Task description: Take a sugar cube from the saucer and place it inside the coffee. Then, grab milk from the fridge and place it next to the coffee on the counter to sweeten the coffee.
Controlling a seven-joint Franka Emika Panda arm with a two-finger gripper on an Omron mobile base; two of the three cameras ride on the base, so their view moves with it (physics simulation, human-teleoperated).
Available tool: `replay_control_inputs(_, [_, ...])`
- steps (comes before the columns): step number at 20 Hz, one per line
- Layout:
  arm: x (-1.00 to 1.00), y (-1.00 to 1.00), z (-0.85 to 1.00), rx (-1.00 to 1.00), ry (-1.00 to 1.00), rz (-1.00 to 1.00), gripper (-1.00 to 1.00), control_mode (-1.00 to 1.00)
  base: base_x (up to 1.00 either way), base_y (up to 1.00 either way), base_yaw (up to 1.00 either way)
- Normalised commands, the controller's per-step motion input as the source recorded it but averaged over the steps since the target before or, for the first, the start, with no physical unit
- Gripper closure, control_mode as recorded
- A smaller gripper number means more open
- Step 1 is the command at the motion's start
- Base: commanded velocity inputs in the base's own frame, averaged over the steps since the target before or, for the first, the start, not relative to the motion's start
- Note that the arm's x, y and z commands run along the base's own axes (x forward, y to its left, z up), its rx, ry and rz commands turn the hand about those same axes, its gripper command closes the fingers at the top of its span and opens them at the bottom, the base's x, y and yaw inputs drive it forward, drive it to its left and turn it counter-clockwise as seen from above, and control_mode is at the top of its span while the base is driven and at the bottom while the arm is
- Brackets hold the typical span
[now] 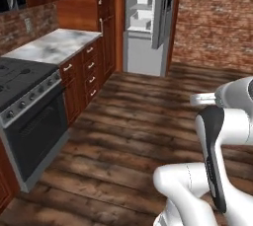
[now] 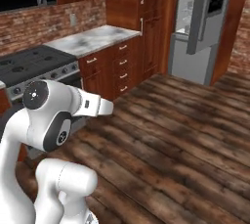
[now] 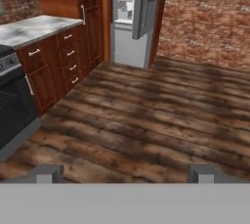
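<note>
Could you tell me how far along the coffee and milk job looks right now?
Done: cannot tell; no mug or saucer shows here. In hand: nothing; the gripper is open and empty, facing the fridge, whose door stands open across the wooden floor. Left: reach the fridge, grab milk, carry it to the coffee.

fridge (image 3: 131,20): stood far ahead of the gripper (image 3: 124,173), top cut off by the frame; shelf contents too small to tell.
stove (image 3: 12,105): cropped at left edge.
</note>
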Motion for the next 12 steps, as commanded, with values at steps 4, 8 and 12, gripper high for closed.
replay_control_inputs(4, [0.0,0.0,0.0,0.0,0.0,0.0,-1.0,1.0,0.82,0.84,-0.22])
replay_control_inputs(8, [0.0,0.0,0.0,0.0,0.0,0.0,-1.0,1.0,0.84,0.77,-0.21])
replay_control_inputs(12, [0.0,0.0,0.0,0.0,0.0,0.0,-1.0,1.0,0.9,0.6,-0.19])
